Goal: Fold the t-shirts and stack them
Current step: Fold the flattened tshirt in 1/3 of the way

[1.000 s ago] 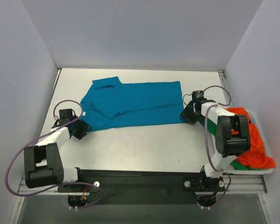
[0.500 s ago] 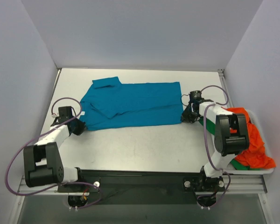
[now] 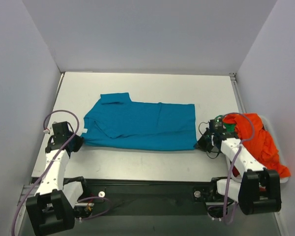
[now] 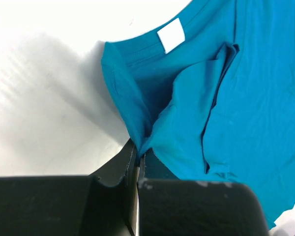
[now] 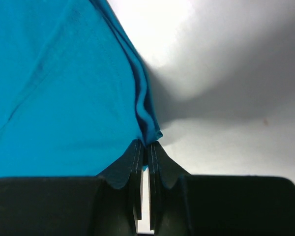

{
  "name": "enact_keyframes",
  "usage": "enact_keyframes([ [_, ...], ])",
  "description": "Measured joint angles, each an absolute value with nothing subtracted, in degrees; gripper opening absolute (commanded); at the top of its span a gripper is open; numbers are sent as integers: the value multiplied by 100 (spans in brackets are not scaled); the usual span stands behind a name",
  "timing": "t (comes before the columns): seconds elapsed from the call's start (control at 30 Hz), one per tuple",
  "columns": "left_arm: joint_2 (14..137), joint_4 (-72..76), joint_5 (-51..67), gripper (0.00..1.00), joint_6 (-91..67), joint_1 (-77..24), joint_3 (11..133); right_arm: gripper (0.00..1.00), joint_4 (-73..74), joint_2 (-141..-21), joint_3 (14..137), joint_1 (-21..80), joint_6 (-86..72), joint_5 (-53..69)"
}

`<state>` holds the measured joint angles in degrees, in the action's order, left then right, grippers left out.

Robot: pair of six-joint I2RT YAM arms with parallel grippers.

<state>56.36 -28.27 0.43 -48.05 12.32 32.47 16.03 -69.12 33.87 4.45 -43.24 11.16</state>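
Both arms drawn back toward near edge of table, teal t-shirt dragged along. We see left gripper pinched tight on collar end, right gripper pinched on hem corner, likely stretching cloth flat for folding. Shirt lies mid-table.

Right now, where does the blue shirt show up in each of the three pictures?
Top view: the blue shirt lies spread across the middle of the table.
Left wrist view: the shirt fills the right side, a corner pinched in the left gripper at the bottom.
Right wrist view: the shirt fills the left side, a corner pinched in the right gripper.
Shared landmark: the bare white table.
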Motion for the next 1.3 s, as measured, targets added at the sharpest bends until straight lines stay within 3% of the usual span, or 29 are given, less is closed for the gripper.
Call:
enact_keyframes([
  [0.2,4626,-3500,-45,0,-4831,1249,2926,0,2235,-5328,2556,412,-4578,1249],
  [0.23,4466,-3590,-58,7,-4873,1247,2917,0,2370,-5083,2519,408,-4611,1249],
  [0.3,4182,-3732,-75,25,-4939,1247,2915,9,2622,-4639,2486,408,-4650,1251],
  [0.33,4066,-3793,-84,43,-4976,1247,2912,13,2727,-4453,2486,405,-4657,1253],
  [0.43,3870,-3920,-123,67,-5100,1249,2912,27,2971,-4160,2486,403,-4644,1262],
  [0.47,3844,-3959,-123,70,-5113,1249,2912,35,3028,-4132,2488,403,-4624,1273],
  [0.53,3841,-4042,-115,71,-5144,1247,2930,45,3138,-4130,2495,405,-4541,1295],
  [0.67,3898,-4075,-67,65,-5076,1247,3059,49,3227,-4241,2622,611,-4320,1256],
  [0.83,4318,-3612,296,61,-4925,1177,3138,50,3201,-4770,3332,2152,-4298,589],
  [1.03,5546,-2904,467,56,-4904,224,3199,48,2561,-6823,5218,4659,-4016,-812],
  [1.3,6608,-2248,132,55,-5059,-392,3371,47,1597,-9526,7306,5682,-2943,-1251],
])
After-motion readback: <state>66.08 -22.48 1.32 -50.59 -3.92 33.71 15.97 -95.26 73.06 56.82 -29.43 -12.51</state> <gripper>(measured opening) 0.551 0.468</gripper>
